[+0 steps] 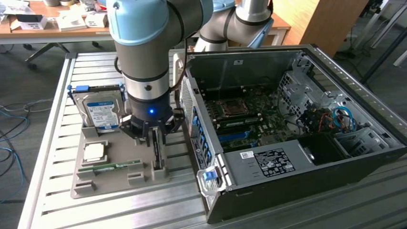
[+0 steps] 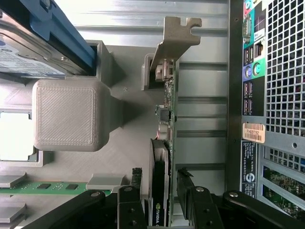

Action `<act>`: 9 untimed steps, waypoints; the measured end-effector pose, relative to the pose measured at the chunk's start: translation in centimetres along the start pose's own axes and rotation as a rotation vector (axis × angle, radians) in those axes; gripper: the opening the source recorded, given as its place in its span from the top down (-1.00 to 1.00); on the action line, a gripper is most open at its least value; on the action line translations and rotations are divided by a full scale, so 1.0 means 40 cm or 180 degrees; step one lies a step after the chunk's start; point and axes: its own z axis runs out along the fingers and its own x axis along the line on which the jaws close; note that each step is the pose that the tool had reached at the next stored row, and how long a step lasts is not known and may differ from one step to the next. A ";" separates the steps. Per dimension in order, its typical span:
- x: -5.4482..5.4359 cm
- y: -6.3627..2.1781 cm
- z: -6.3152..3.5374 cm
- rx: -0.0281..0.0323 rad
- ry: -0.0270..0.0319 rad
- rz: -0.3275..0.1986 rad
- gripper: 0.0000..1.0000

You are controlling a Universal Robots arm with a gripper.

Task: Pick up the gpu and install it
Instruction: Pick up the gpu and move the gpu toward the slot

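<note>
The gpu (image 1: 157, 150) stands on its edge in a slot of the grey holder tray (image 1: 121, 183), right beside the open computer case (image 1: 286, 133). In the wrist view the gpu (image 2: 170, 109) is seen edge on: silver end bracket (image 2: 174, 43), green board, and black fan close to the fingers. My gripper (image 1: 157, 138) hangs straight down over the card. It is open, and its black fingers (image 2: 136, 191) straddle the fan end of the card with a small gap on each side. My gripper (image 2: 160, 191) grips nothing.
The tray also holds a silver hard drive (image 1: 102, 112) with a blue label, a square processor (image 1: 94, 151) and a memory stick (image 1: 116, 166). The case's rear panel (image 2: 267, 95) stands close to the card. Everything rests on a slatted metal table (image 1: 57, 205).
</note>
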 end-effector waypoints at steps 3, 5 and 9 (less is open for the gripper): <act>0.001 0.000 0.001 -0.0001 -0.0001 0.0000 0.15; 0.002 0.000 0.001 -0.0001 -0.0001 0.0000 0.15; 0.002 0.000 0.001 -0.0001 0.0000 0.0000 0.15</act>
